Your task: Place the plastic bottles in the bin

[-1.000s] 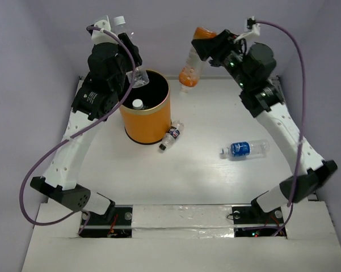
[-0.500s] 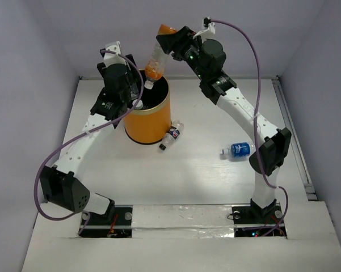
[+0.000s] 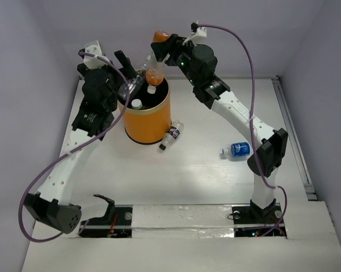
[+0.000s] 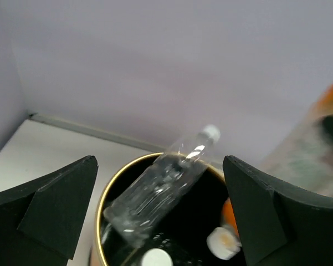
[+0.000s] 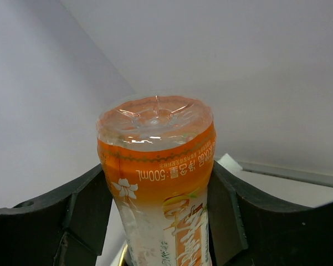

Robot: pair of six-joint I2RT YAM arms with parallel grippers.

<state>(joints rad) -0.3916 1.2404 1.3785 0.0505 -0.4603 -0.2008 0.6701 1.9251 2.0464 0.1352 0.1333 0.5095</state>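
One bin, upper centre; your left gripper gapes over one clear bottle tilted in it, right gripper clamps one orange-labelled bottle, two lie loose: small bottle, blue-labelled bottle.

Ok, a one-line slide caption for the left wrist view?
Left gripper open above the bin, a clear bottle tilted, cap up, in its mouth.

Bin was sited left of centre — leaning bottle inside, inverted bottle above its mouth, small bottle just right, fourth bottle well right.
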